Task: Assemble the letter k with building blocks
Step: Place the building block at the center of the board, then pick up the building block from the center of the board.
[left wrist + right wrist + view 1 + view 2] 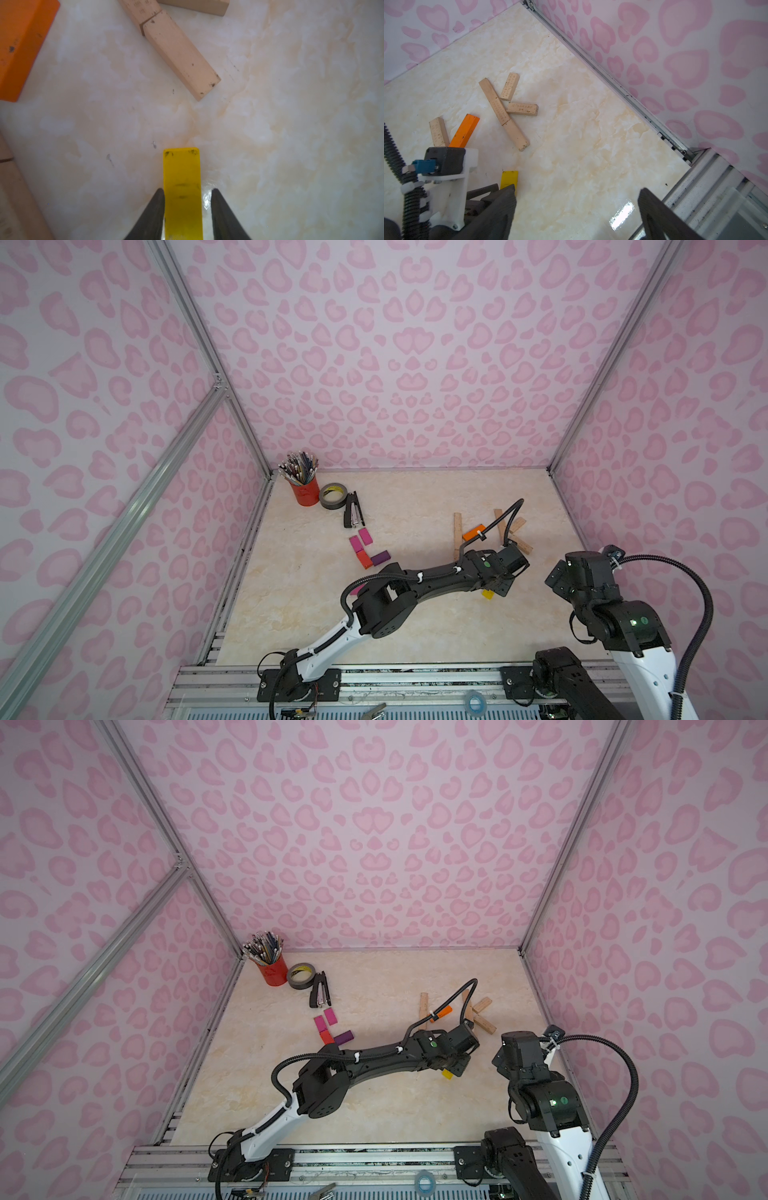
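In both top views the left gripper hides all but a glossy corner of the yellow block. The plain wooden bars lie just beyond it on the marbled table. The left wrist view adds what they miss: the flat, smooth yellow block lies between slack jaws, one finger touching it and a gap at the other. In the right wrist view the right gripper gapes wide and empty, with the yellow block near one finger.

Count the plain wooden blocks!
8 wooden blocks: three end to end beside the orange block, three more end to end, slanting, two branching off them. The left arm may hide others.
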Motion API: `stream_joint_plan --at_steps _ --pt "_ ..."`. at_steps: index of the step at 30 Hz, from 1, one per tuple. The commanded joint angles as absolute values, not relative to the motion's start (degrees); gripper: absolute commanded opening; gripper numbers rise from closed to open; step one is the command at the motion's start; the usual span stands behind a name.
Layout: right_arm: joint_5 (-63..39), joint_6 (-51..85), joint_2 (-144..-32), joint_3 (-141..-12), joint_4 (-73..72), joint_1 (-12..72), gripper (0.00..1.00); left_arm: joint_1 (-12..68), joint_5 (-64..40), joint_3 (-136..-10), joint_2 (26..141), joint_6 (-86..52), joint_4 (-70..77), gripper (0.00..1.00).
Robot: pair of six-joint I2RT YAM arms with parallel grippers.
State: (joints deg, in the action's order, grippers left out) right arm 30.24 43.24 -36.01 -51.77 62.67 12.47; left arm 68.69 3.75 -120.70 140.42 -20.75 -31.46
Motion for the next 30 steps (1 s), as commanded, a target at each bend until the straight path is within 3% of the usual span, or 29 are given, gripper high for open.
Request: stream_joint_plan --at_steps 1,4,13,15,21,30 --pt "28.4 41.8 -35.9 -52.5 62.7 12.5 0.93 68.3 3.8 -121.0 137.5 -20.2 -31.0 0.40" --pt "25.4 39.9 -34.6 -52.2 60.9 12.5 0.93 67.4 3.3 -116.8 131.9 -20.3 -28.2 0.40" --pt "13.3 36.9 -36.2 -50.2 54.5 12.5 0.96 60.7 -1.1 -84.1 102.9 -21.0 -6.8 0.44" --pt "11.4 37.3 -38.7 -50.4 54.4 12.5 0.99 58.9 -1.9 -77.3 96.4 -20.5 -3.7 0.49" --pt "3.2 37.7 -47.2 -49.1 51.9 13.5 0.95 53.1 -7.4 -59.4 78.0 -17.4 2.2 0.65" --pt "12.6 44.6 -57.0 -45.4 50.2 22.2 0.85 51.8 -15.0 -44.3 56.3 -1.7 1.5 0.71"
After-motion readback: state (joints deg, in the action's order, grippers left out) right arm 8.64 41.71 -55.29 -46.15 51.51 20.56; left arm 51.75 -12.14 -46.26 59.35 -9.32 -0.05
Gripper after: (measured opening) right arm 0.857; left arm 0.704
